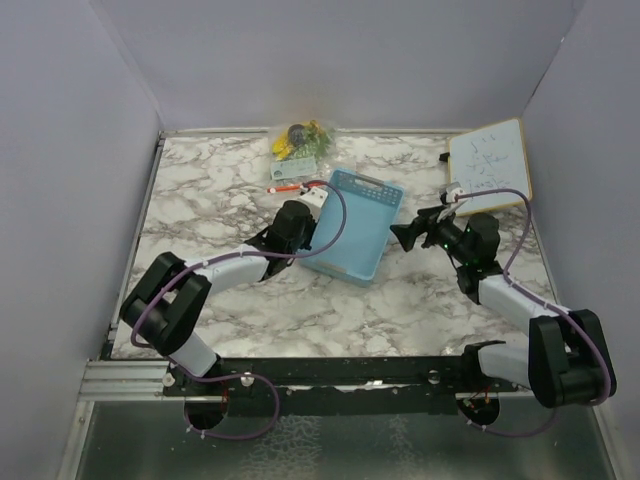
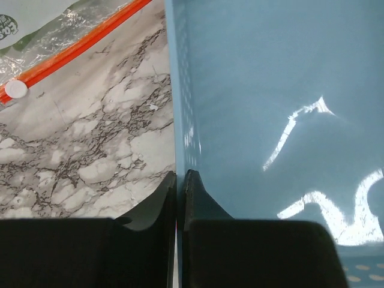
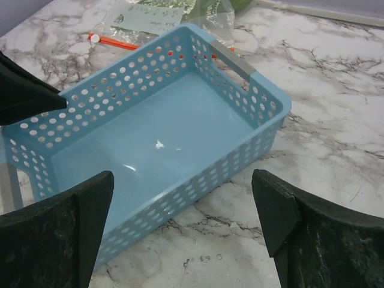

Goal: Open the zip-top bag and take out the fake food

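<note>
The clear zip-top bag (image 1: 297,160) lies at the back of the table, its orange-red zip strip (image 1: 288,187) toward the basket. The fake food (image 1: 300,138), green, yellow and dark pieces, is inside it. My left gripper (image 1: 305,236) is shut on the left wall of the light-blue basket (image 1: 352,225). In the left wrist view its jaws (image 2: 180,175) pinch that wall (image 2: 177,108), with the zip strip (image 2: 72,51) beyond. My right gripper (image 1: 405,237) is open and empty just right of the basket. In the right wrist view the gripper (image 3: 181,180) faces the basket (image 3: 156,138) and the bag (image 3: 150,15).
A small whiteboard (image 1: 488,165) lies at the back right. Grey walls close the table in on the left, back and right. The basket is empty inside.
</note>
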You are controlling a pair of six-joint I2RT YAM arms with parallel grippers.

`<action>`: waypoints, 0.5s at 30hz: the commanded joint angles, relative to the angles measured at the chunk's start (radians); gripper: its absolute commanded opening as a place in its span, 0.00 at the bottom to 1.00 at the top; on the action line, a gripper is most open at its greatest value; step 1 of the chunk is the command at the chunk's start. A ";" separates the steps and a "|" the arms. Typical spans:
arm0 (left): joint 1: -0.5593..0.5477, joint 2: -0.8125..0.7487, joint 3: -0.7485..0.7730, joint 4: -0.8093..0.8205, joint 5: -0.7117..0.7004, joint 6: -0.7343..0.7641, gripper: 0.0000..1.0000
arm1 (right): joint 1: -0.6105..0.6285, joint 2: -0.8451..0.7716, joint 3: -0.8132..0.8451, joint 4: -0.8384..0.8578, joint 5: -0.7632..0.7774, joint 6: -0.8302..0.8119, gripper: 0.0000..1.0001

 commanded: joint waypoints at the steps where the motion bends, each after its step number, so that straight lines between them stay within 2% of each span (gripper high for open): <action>1: -0.002 0.005 0.005 -0.084 -0.060 -0.088 0.00 | 0.005 0.041 0.047 0.037 -0.059 -0.007 0.99; 2: -0.002 0.006 0.015 -0.094 -0.063 -0.106 0.00 | 0.005 0.047 0.045 0.047 -0.063 0.000 0.99; 6: -0.008 0.033 0.033 -0.116 -0.097 -0.134 0.16 | 0.005 0.080 0.041 0.084 -0.088 0.017 0.99; 9: -0.010 0.064 0.043 -0.119 -0.110 -0.115 0.40 | 0.005 0.073 0.036 0.079 -0.100 0.011 0.99; 11: -0.012 0.089 0.049 -0.116 -0.119 -0.102 0.49 | 0.005 0.056 0.030 0.068 -0.088 0.004 0.99; 13: -0.014 0.117 0.056 -0.112 -0.138 -0.100 0.48 | 0.005 0.042 0.031 0.043 -0.047 -0.002 0.99; 14: -0.016 0.121 0.061 -0.116 -0.146 -0.100 0.44 | 0.005 0.039 0.033 0.024 -0.031 -0.013 0.99; 15: -0.018 0.120 0.067 -0.119 -0.154 -0.101 0.33 | 0.005 0.036 0.036 0.012 -0.013 -0.016 0.99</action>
